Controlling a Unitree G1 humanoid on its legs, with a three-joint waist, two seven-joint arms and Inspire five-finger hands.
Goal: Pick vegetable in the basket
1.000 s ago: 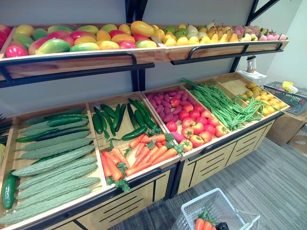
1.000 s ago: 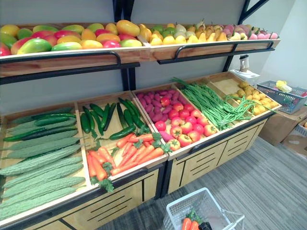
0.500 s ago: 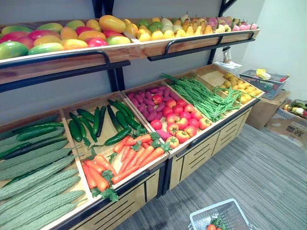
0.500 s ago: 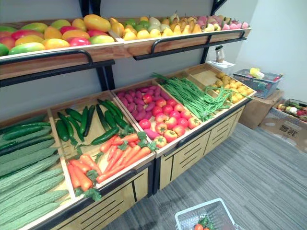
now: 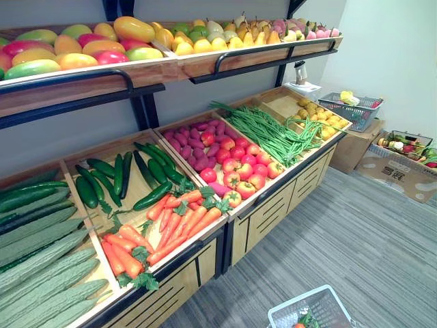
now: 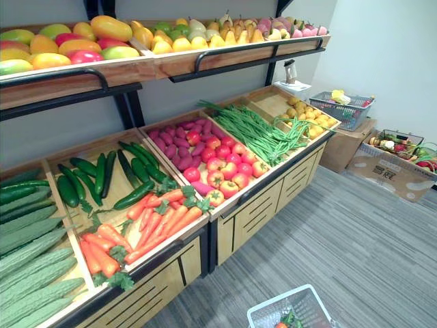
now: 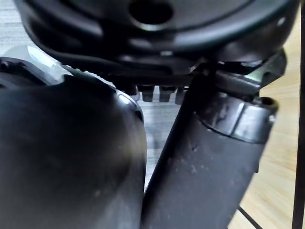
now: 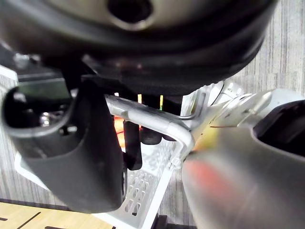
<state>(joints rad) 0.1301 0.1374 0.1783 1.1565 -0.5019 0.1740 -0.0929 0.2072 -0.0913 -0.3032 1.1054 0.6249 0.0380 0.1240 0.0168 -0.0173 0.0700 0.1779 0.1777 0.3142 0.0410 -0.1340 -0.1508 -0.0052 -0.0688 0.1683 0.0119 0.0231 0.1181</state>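
The long wooden two-tier produce stand [image 5: 273, 212] sits differently in frame than a second ago: the head has swung, and nothing on the stand moved. The white mesh plastic basket [image 5: 311, 298] hangs under the right hand [image 8: 81, 157]. Its fingers [image 8: 133, 148] curl round the basket's silver metal handle [image 8: 162, 121], with orange carrots [image 5: 299, 324] below them. I cannot tell the left hand's [image 7: 71, 157] state. The robot is probably repositioning for another pick.

Left hand [image 7: 152, 43]: glossy black rounded housing pierced by one round hole, set above a bulging black shell and a scuffed dark cylinder ringed with a dull silver-grey collar. Right hand [image 8: 143, 57]: same black housing and hole, flanked by a blocky matt dark-grey segment bearing a small bright metal fitting.
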